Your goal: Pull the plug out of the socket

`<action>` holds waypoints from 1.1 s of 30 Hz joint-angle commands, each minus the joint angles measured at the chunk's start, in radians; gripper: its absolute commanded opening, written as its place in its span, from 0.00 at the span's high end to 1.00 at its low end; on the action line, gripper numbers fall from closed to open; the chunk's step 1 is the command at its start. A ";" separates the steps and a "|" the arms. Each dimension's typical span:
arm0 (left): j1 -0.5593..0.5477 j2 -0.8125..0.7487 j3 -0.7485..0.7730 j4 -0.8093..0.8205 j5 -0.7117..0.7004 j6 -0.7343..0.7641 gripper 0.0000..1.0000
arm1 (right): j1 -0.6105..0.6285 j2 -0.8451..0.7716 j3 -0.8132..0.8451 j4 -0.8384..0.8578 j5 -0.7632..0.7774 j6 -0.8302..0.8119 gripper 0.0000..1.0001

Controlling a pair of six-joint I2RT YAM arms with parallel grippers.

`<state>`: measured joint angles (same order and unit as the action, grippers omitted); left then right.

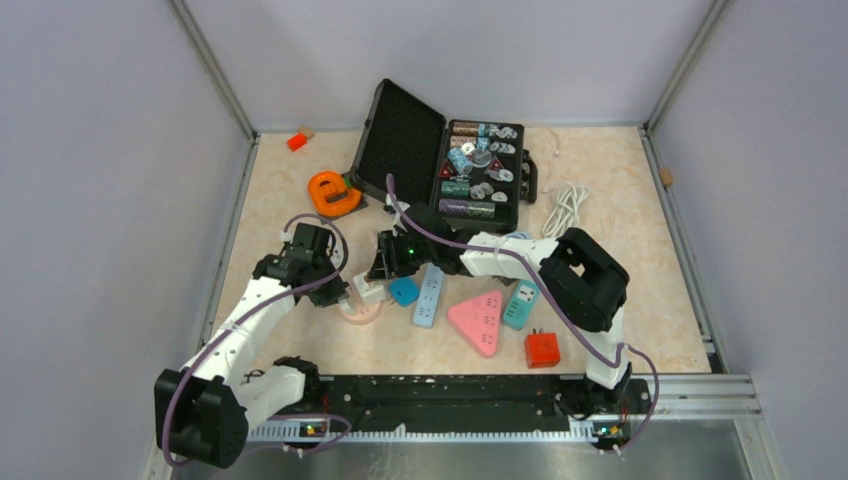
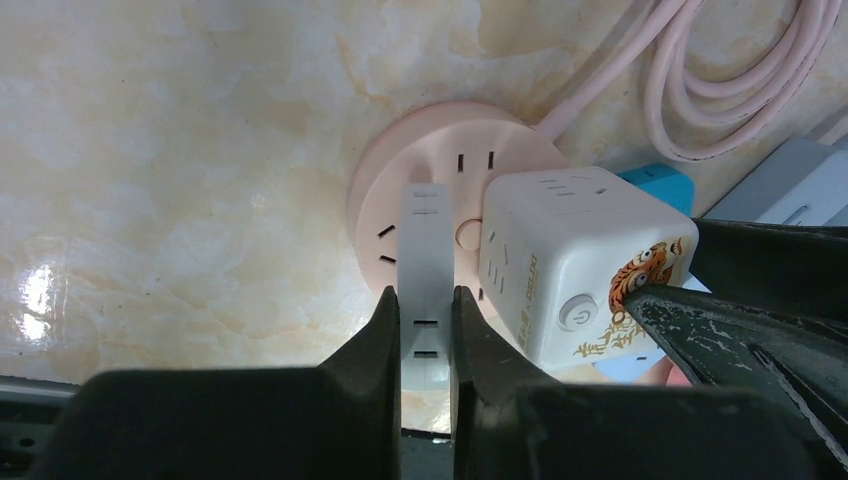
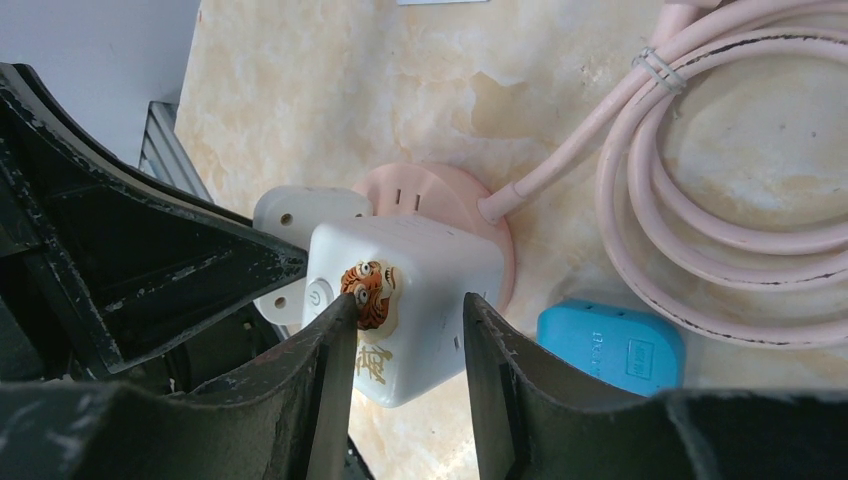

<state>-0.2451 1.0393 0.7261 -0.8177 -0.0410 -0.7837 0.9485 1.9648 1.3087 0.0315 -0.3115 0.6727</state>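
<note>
The left gripper [image 2: 425, 302] is clamped on a flat white plug [image 2: 424, 225], its two fingers pressed tight on the plug's broad sides. That plug sits in the face of the round pink socket [image 2: 420, 150], which lies flat on the table. Its long axis rises off the socket face, back along the left fingers, so I judge the pull has to run straight along that line, away from the table. The left arm is plainly the nearer one.

Just to the plug's right, with a small gap between, a white cube adapter with a tiger sticker [image 2: 570, 265] is also seated on the socket. The right gripper [image 3: 410, 300] meets this cube with its fingers apart, one tip on the sticker; I cannot tell whether it pinches the cube or only braces it.

Further right lie the socket's coiled pink cable [image 3: 700, 220] and a small blue adapter [image 3: 610, 345]. At the back, the open black case [image 1: 400, 140] holds small parts in its right half, too small to name
</note>
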 commanded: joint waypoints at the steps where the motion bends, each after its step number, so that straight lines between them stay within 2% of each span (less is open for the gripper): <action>1: -0.003 0.002 0.065 -0.013 0.030 0.007 1.00 | 0.015 0.039 -0.045 -0.078 0.075 -0.074 0.60; 8: -0.004 0.001 0.081 -0.025 0.030 0.004 1.00 | 0.039 0.014 -0.057 -0.083 0.084 -0.119 0.60; 14: -0.004 0.018 0.051 0.000 0.036 0.002 1.00 | 0.097 0.034 0.008 -0.192 0.146 -0.186 0.61; 25: -0.003 0.006 0.066 -0.008 0.036 0.003 1.00 | 0.158 0.057 0.049 -0.405 0.306 -0.178 0.62; 33: -0.003 -0.003 0.084 -0.037 0.032 -0.001 1.00 | 0.174 0.064 0.014 -0.409 0.371 -0.155 0.63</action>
<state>-0.2447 1.0687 0.7528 -0.8688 -0.0391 -0.7826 1.0870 1.9549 1.4014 -0.1249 -0.0162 0.5545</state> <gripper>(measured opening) 0.169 0.383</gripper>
